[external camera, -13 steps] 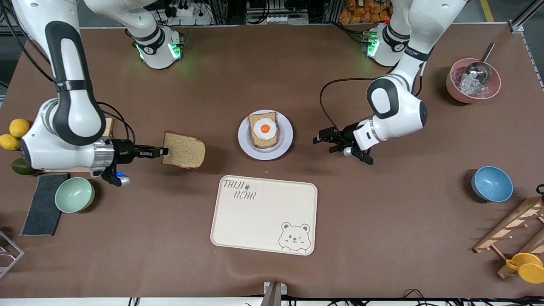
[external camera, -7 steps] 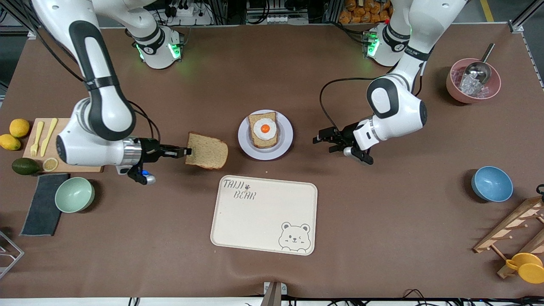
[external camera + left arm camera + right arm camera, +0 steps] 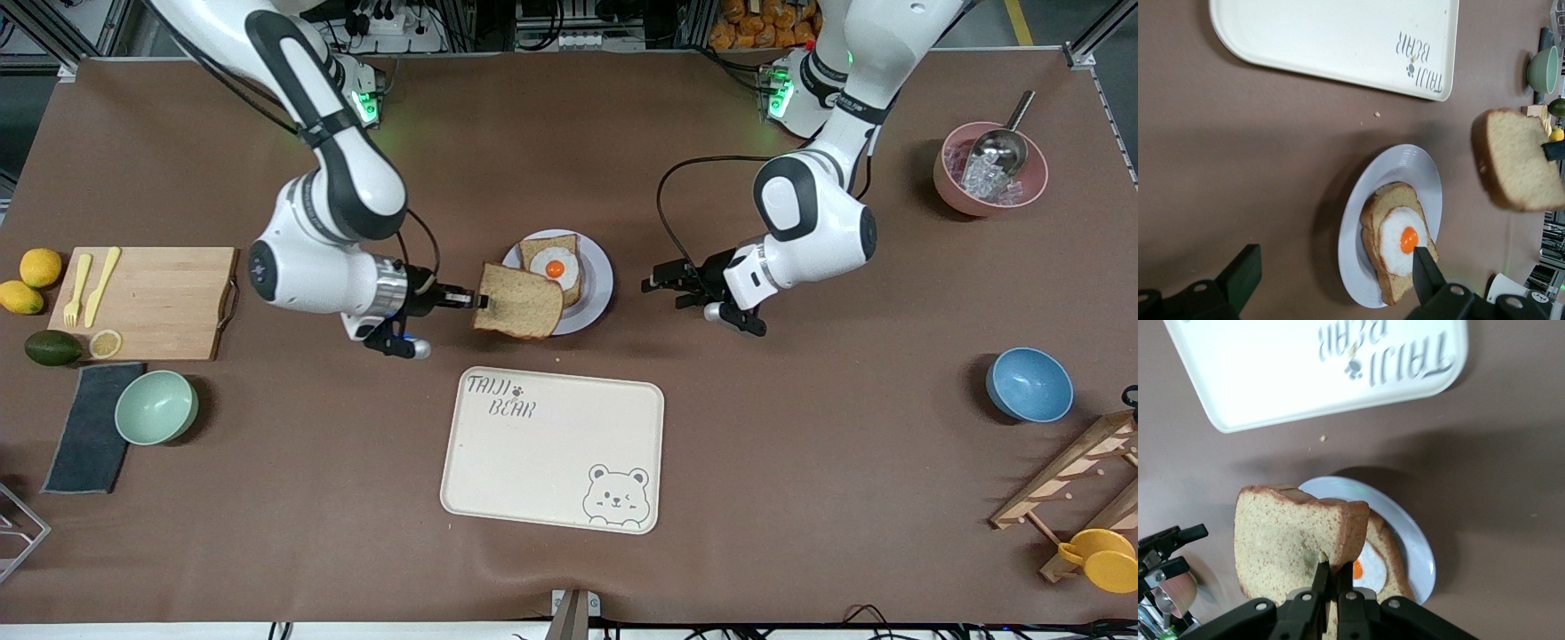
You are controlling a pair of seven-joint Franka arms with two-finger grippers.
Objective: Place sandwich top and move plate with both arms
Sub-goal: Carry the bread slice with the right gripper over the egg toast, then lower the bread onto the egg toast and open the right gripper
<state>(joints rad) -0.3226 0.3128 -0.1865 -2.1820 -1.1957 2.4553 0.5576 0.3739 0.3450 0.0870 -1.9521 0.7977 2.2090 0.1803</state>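
Sandwich top brought to the plate

The sandwich top (image 3: pixel 519 302), pinched in the shut right end effector (image 3: pixel 474 300), has been carried from the right arm's end to overhang the plate (image 3: pixel 598 300) rim; lowering onto the egg slice (image 3: pixel 555 268) remains. The left end effector (image 3: pixel 660 284) waits wide open beside the plate.

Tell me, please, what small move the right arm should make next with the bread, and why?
Probably carry the sandwich top a little farther over the egg slice. The right gripper, shut on its crust, holds it over only the plate edge, covering part of the egg slice.
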